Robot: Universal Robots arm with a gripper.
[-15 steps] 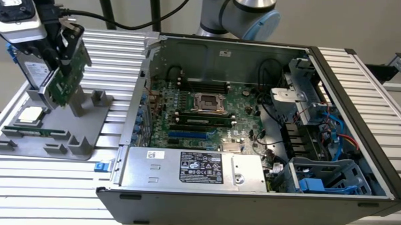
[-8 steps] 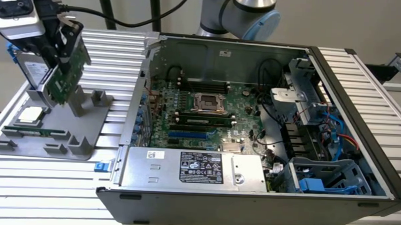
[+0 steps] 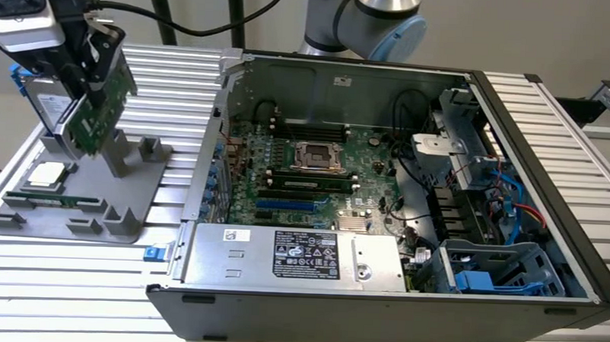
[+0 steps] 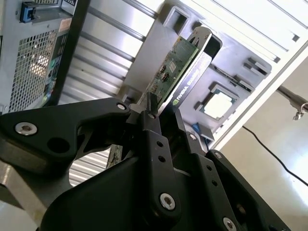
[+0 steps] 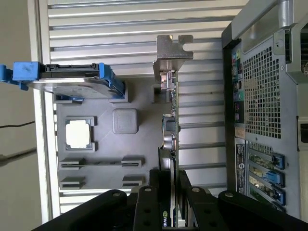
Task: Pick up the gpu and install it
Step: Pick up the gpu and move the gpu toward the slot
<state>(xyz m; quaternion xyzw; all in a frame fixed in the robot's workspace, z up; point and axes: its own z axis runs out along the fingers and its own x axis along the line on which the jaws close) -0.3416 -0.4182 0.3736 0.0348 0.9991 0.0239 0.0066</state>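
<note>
The gpu [image 3: 102, 107] stands on edge above the grey holder tray [image 3: 142, 188] at the exterior view's left, green board facing the computer. My gripper [image 3: 88, 76] is shut on its upper edge. In the second wrist view the black fingers [image 4: 153, 130] clamp the gpu [image 4: 174, 67], green face on one side and black cooler on the other. The first wrist view shows the gpu [image 5: 169, 125] edge-on with its silver bracket [image 5: 172, 50] at the far end and my gripper [image 5: 168, 187] around it. Whether the card still touches its stand is hidden.
The open computer case [image 3: 548, 187] lies to the exterior view's right, its motherboard [image 3: 316, 171] with blue slots [image 3: 283, 204] exposed and a power supply [image 3: 292, 254] in front. On the tray are a hard drive in a blue frame [image 5: 72, 79], a processor [image 3: 46, 174] and a memory stick [image 3: 50, 202].
</note>
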